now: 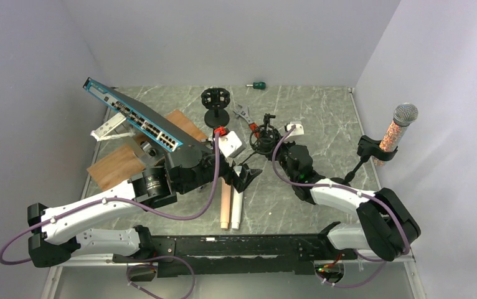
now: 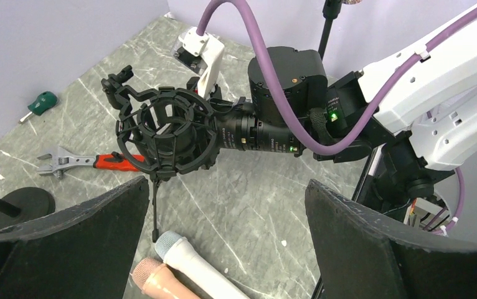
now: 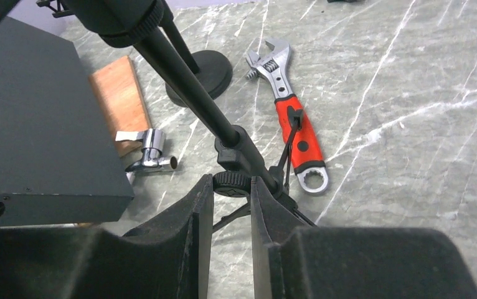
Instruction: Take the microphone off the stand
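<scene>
A microphone [image 1: 396, 128] with a silver head and a glittery orange body stands in the clip of a black stand [image 1: 365, 152] at the far right. A white microphone [image 1: 236, 205] and a peach microphone [image 1: 225, 202] lie side by side on the table; both also show in the left wrist view, the white one [image 2: 193, 263] beside the peach one [image 2: 154, 280]. My left gripper [image 1: 245, 177] is open and empty high above their heads. My right gripper [image 3: 231, 187] is shut on the knob [image 3: 231, 182] of a small tripod stand whose shock mount [image 1: 263, 141] is empty.
A tilted network switch [image 1: 137, 119] and wooden boards [image 1: 116, 165] lie at the left. A second shock-mount stand on a round base [image 1: 216, 106], a red-handled wrench [image 1: 246, 118] and a green screwdriver [image 1: 259, 85] lie toward the back.
</scene>
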